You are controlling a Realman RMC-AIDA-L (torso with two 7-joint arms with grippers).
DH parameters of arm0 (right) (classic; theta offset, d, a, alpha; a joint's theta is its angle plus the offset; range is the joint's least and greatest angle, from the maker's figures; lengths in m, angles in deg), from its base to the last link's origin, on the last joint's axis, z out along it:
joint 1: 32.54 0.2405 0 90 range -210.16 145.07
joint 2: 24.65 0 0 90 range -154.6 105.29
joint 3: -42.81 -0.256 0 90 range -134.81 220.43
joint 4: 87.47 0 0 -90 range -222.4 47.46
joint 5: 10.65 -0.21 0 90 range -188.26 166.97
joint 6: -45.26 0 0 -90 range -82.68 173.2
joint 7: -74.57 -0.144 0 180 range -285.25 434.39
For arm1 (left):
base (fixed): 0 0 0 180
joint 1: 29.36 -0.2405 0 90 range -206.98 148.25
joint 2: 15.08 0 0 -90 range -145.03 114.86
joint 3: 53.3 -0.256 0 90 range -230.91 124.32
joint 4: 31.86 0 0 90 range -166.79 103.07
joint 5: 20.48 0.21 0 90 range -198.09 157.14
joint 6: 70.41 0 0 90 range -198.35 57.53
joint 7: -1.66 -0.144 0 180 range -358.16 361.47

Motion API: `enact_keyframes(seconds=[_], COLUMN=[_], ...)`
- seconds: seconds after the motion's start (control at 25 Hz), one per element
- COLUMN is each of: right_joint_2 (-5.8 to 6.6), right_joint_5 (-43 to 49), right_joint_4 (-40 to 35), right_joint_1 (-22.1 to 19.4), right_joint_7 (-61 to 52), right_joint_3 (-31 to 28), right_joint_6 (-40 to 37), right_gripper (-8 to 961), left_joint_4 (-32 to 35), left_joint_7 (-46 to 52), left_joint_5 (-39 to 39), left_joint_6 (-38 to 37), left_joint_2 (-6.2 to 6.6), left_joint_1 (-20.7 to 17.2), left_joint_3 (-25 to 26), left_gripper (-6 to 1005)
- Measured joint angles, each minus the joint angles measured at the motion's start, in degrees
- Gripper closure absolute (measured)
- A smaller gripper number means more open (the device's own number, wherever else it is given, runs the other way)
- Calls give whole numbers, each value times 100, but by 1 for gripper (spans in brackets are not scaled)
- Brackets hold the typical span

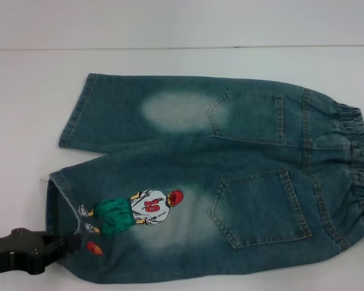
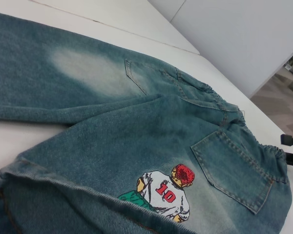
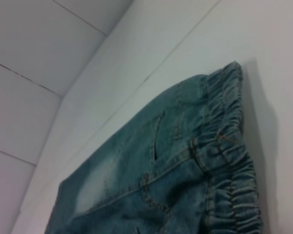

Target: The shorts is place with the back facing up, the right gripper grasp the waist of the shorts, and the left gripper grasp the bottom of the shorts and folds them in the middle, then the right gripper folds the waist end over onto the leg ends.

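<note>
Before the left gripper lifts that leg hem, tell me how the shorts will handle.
The shorts are denim lying flat on the table, so they will probably drape and sag, not stay stiff. The elastic waistband is gathered, so it may stretch when pulled. The left gripper sits at the near leg's hem; only that corner would likely rise first.

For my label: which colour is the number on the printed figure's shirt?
Red, on a white shirt; clearest in the left wrist view.

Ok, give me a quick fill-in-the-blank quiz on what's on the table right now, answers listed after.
1. The faded blue denim shorts lie flat on a ____ table.
2. The embroidered figure wears the number ____.
3. The black left pincer sits at the near leg's ____.
4. The elastic waistband lies toward the robot's ____ side.

Answers: white; 10; hem; right
</note>
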Motion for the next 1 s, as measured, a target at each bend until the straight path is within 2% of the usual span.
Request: enact_keyframes(seconds=[0.36, 0.68, 0.92, 1.0], right_joint_2=[-17, -60, 0, 44], right_joint_5=[199, 199, 195, 177], right_joint_4=[-91, -161, -164, -165], right_joint_1=[77, 61, 51, 24], right_joint_7=[279, 446, 417, 404], right_joint_3=[0, -11, -11, -70], right_joint_6=[-12, -31, -154, -293], right_gripper=[332, 653, 911, 911], left_joint_4=[-10, -9, -8, -8], left_joint_7=[0, 4, 3, 30], left_joint_5=[-9, -20, -49, -112], left_joint_6=[-43, -75, -170, -224], left_joint_2=[0, 0, 0, 0], left_joint_1=[-7, 13, 36, 37], left_joint_3=[2, 8, 45, 106], left_gripper=[954, 954, 953, 953])
